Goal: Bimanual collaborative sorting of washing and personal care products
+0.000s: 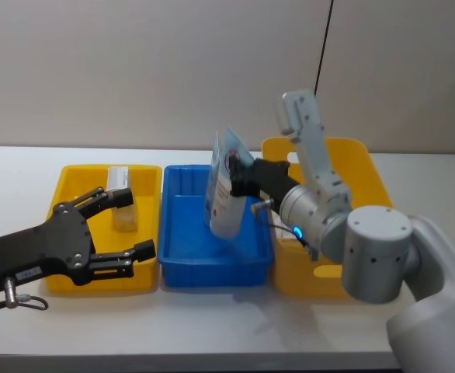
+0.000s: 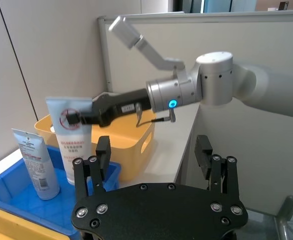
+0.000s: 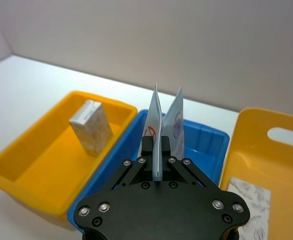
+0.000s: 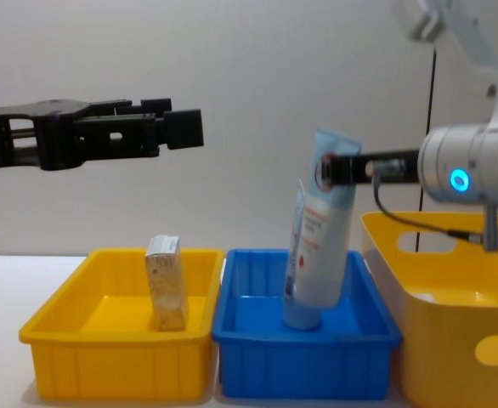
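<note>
A pale-blue squeeze tube [image 1: 226,194] hangs cap-down above the floor of the blue tray [image 1: 182,260], with my right gripper [image 1: 234,177] shut on its flat upper end. The chest view shows this tube [image 4: 324,246] leaning slightly, its cap clear of the tray's floor. A second tube [image 2: 36,165] stands close beside it in the same tray. An off-white carton [image 1: 121,199] stands upright in the yellow tray [image 1: 68,284]. My left gripper [image 1: 134,224] hangs open and holds nothing, well above that tray's front in the chest view [image 4: 181,127].
The large yellow basket [image 1: 359,159] stands right of the blue tray, under my right arm. Another leaf-print carton [image 3: 249,210] lies flat inside it. All three containers sit side by side on the white table [image 1: 26,167].
</note>
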